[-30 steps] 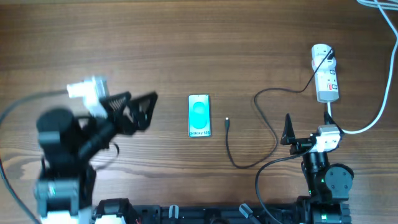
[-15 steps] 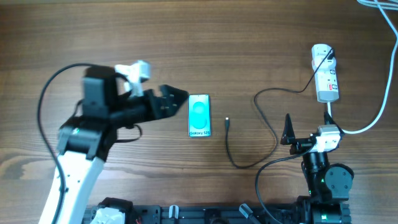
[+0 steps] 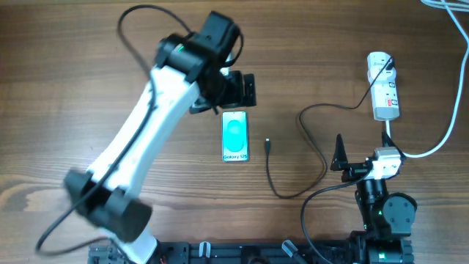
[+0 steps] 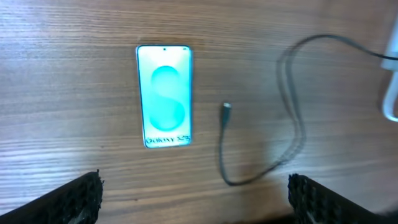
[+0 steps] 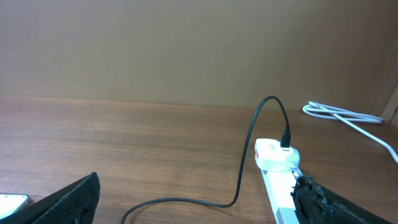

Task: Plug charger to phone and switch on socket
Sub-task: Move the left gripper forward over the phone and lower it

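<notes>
The phone [image 3: 234, 136] lies flat mid-table with its cyan screen up; the left wrist view shows it too [image 4: 164, 96]. The charger's thin black cable [image 3: 315, 143] curls from the socket [image 3: 383, 95] to its plug tip [image 3: 268, 144], which lies just right of the phone, not touching it [image 4: 225, 111]. My left gripper [image 3: 227, 95] is open and empty above the table at the phone's far end [image 4: 193, 186]. My right gripper [image 3: 344, 163] is open and empty, near the front right [image 5: 196, 186]. The socket [image 5: 280, 186] lies ahead of it.
A thick white lead [image 3: 447, 125] runs from the socket off the far right edge and shows in the right wrist view [image 5: 342, 115]. The arm bases stand along the front edge. Bare wood lies left of the phone.
My left arm has swung from the front left across the table, and its gripper now hovers at the phone's far end. The right arm, phone and cable have not moved.
</notes>
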Controlling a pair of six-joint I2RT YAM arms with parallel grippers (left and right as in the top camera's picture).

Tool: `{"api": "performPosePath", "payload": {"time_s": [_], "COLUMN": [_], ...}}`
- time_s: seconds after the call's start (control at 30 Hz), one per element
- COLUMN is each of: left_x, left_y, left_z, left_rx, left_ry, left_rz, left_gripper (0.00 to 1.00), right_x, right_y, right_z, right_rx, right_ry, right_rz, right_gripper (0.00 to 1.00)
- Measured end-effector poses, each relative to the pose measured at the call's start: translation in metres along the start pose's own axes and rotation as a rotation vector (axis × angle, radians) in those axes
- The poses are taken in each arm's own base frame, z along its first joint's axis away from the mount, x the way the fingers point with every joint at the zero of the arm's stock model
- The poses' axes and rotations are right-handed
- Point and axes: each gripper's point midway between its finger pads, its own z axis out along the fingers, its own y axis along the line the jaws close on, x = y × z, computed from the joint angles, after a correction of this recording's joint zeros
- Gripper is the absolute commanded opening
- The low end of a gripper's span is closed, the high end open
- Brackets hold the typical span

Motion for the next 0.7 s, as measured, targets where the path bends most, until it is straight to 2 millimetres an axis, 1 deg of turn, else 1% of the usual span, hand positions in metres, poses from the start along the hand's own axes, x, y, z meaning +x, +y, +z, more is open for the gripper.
{"api": "performPosePath", "payload": {"time_s": [0.03, 0.07, 0.17, 0.23, 0.37, 0.43, 0.5, 0.7], "left_x": [-0.003, -0.004, -0.004, -0.002, 0.004, 0.005, 0.005, 0.015], "left_y": [0.002, 0.003, 0.009, 0.009, 0.004, -0.003, -0.005, 0.010], "left_z": [0.013, 0.021, 0.053, 0.064, 0.075, 0.081, 0.087, 0.110], "left_rx": [-0.020, -0.032, -0.084, -0.100, -0.118, -0.119, -0.135, -0.236], "left_ry": [0.023, 0.039, 0.104, 0.129, 0.151, 0.139, 0.120, 0.094], "left_rz": [-0.005, -0.007, -0.015, -0.012, -0.005, -0.012, -0.030, -0.116], "left_gripper": [1.00, 1.00, 1.00, 1.00, 1.00, 1.00, 1.00, 1.00], "right_x": [0.000, 0.000, 0.000, 0.000, 0.000, 0.000, 0.000, 0.000], "right_y": [0.000, 0.000, 0.000, 0.000, 0.000, 0.000, 0.000, 0.000], "right_z": [0.000, 0.000, 0.000, 0.000, 0.000, 0.000, 0.000, 0.000], "right_rx": [0.000, 0.000, 0.000, 0.000, 0.000, 0.000, 0.000, 0.000], "right_ry": [0.000, 0.000, 0.000, 0.000, 0.000, 0.000, 0.000, 0.000], "right_rz": [0.000, 0.000, 0.000, 0.000, 0.000, 0.000, 0.000, 0.000], "right_gripper": [1.00, 1.00, 1.00, 1.00, 1.00, 1.00, 1.00, 1.00]}}
